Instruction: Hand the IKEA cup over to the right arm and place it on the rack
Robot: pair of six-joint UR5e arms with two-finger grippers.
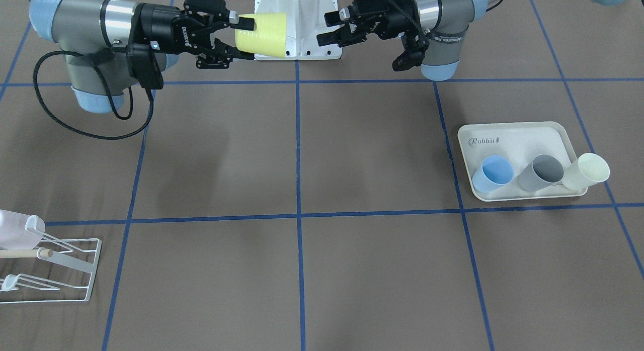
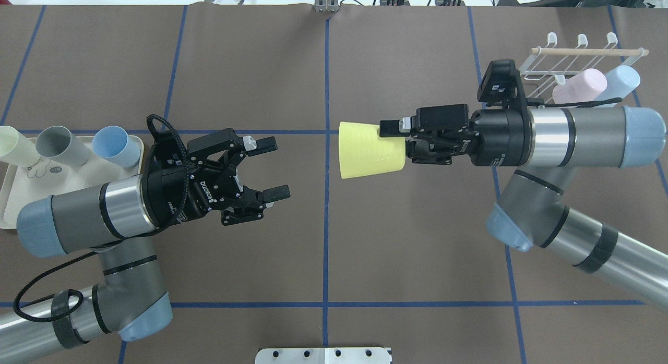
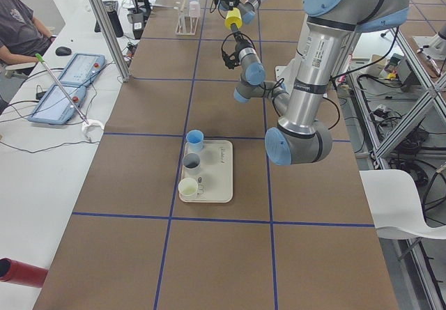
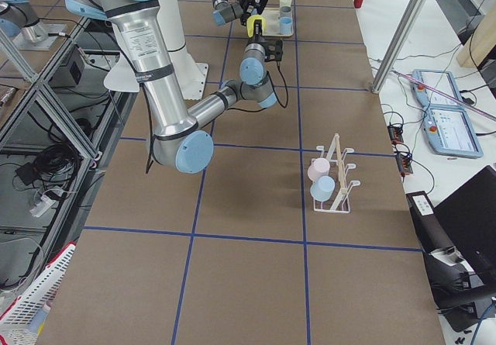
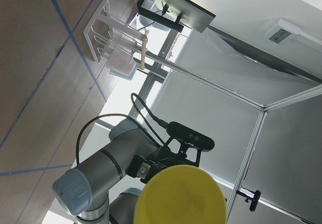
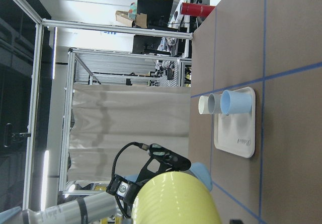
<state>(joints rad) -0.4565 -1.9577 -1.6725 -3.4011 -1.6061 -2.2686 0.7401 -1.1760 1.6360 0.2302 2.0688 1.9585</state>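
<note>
free: mid-air gap between left pincer and yellow cup; far three pegs of rack | blocked: near pegs, by pink cup and blue cup | tray with three cups just beside left arm

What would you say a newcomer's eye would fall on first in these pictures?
The bright yellow cup stands out first, held sideways in mid-air at the centre by the right gripper. Facing it, the left gripper hangs open, apart from the cup. On the robot's right stands the white rack bearing a pink cup and a pale blue cup; on its left lies a cream tray with three cups.
</note>
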